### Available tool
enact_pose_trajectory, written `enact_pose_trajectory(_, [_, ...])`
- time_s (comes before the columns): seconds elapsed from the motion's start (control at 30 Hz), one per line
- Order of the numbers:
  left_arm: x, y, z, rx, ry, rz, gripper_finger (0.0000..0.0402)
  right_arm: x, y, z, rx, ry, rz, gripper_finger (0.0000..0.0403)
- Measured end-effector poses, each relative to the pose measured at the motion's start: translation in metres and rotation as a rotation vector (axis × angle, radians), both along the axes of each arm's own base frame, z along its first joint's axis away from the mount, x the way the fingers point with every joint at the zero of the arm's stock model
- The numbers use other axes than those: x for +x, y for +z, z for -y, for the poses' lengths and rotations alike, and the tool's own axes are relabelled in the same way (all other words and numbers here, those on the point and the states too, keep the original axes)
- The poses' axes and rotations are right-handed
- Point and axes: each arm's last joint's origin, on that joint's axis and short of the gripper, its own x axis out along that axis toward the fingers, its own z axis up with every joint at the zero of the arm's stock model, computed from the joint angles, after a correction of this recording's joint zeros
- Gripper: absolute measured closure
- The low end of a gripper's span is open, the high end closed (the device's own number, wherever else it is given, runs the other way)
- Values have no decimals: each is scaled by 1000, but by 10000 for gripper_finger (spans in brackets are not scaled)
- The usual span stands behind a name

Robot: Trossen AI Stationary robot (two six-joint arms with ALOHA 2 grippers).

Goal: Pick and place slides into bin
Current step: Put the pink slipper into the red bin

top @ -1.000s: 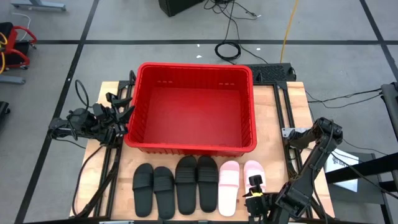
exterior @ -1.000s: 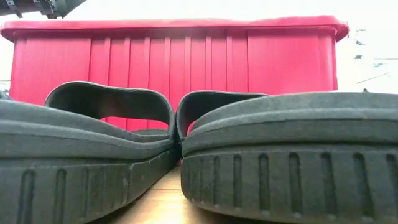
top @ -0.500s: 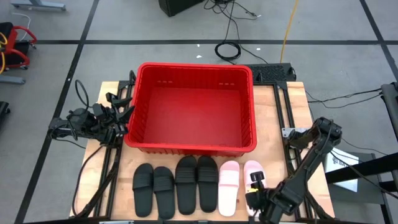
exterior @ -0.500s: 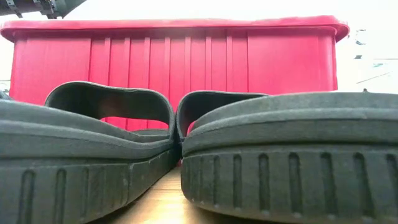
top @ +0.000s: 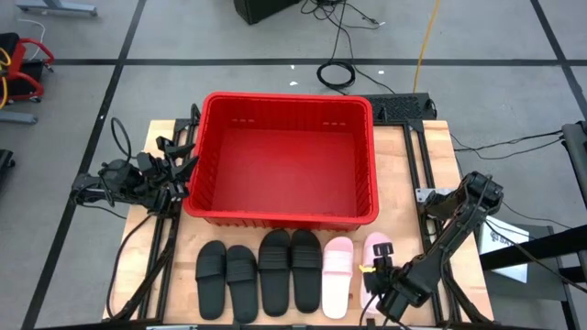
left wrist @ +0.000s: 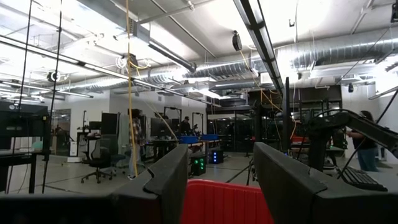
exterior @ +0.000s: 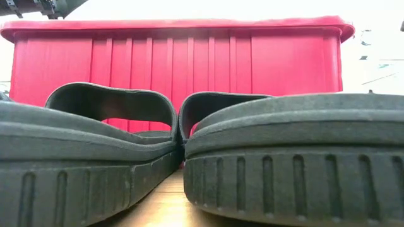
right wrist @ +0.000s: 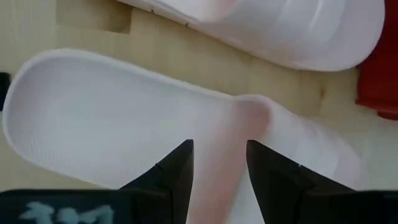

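Note:
Several slides lie soles-down in a row near the table's front edge: black ones [top: 211, 280] [top: 274, 272] on the left, two pale pink ones on the right. My right gripper [top: 378, 273] hangs open, pointing down, over the rightmost pink slide [right wrist: 124, 118]. Its fingers stand just above where the footbed meets the strap [right wrist: 292, 143], touching nothing that I can see. The other pink slide [top: 337, 275] lies beside it. The red bin [top: 284, 95] stands behind the row. My left gripper [left wrist: 221, 180] waits open at the bin's left side [top: 186, 168].
Cables and arm mounts sit at both table edges [top: 426, 147]. In the low view two black slides [exterior: 297, 151] fill the foreground, with the bin's wall [exterior: 177, 57] behind them. Bare wood shows right of the pink slides [top: 404, 238].
My right gripper has come down toward the rightmost pink slide, shifted a little toward the far edge, and tipped further downward. It now covers the slide's near half in the high view. Its fingers stay open. The rightmost pink slide has shifted slightly toward the bin; the other slides have not moved.

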Motion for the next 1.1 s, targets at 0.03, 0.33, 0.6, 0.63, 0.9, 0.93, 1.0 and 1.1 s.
enact_pose_trajectory(0.03, [0, 0, 0, 0, 0, -2, 213, 0, 0, 1, -3, -8, -3, 264])
enact_pose_trajectory(0.33, [0, 0, 0, 1, 0, -5, 213, 5, 5, 2, -1, -9, -5, 264])
enact_pose_trajectory(0.6, [0, 0, 0, 1, 0, -6, 213, 10, 10, 3, 0, 5, 1, 264])
enact_pose_trajectory(0.63, [0, 0, 0, 1, 0, -6, 213, 11, 10, 4, -2, 10, 0, 264])
enact_pose_trajectory(0.9, [0, 0, 0, 1, 0, -6, 213, 13, 11, 15, -112, 19, 5, 264])
enact_pose_trajectory(0.93, [0, 0, 0, 1, 0, -6, 213, 12, 11, 15, -119, 19, 3, 264])
enact_pose_trajectory(1.0, [0, 0, 0, 1, 1, -6, 213, 11, 11, 16, -130, 20, -8, 264])
enact_pose_trajectory(1.1, [0, 0, 0, 4, 2, -7, 213, 10, 11, 17, -138, 4, -14, 264])
